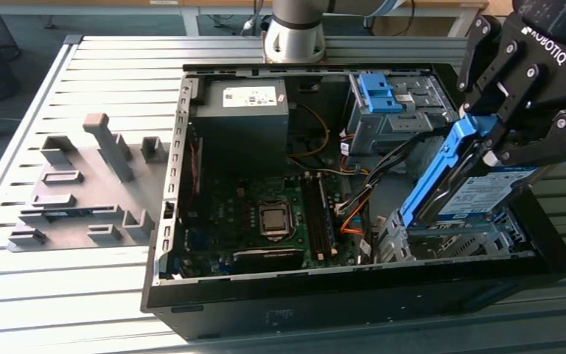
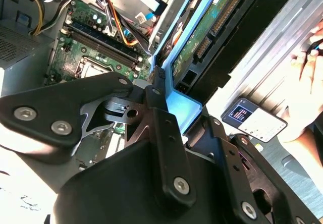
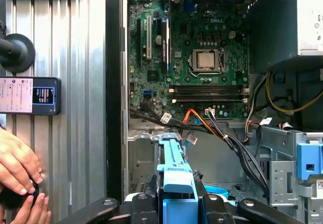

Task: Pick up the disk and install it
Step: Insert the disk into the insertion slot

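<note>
The disk (image 1: 480, 193), a silver drive with a white-and-blue label in a blue rail frame, hangs tilted on edge at the exterior view's right. My gripper (image 1: 497, 147) is shut on its upper end. The disk's lower end reaches down toward the metal drive cage (image 1: 460, 240) in the front right corner of the open computer case (image 1: 362, 299). In the second wrist view the disk's green circuit underside (image 2: 202, 37) runs away from the gripper (image 2: 164, 105). In the first wrist view the disk's blue rail (image 3: 174, 171) sticks out from between the fingers (image 3: 144, 204), above the cage.
A bare blue bracket (image 1: 379, 92) sits in the upper bay, beside the grey power supply box (image 1: 242, 110). Cables (image 1: 357, 210) cross next to the cage. Grey fixture blocks (image 1: 86, 184) lie on the slatted table. A person's hands (image 3: 20, 171) and a phone (image 3: 30, 95) are beside the case.
</note>
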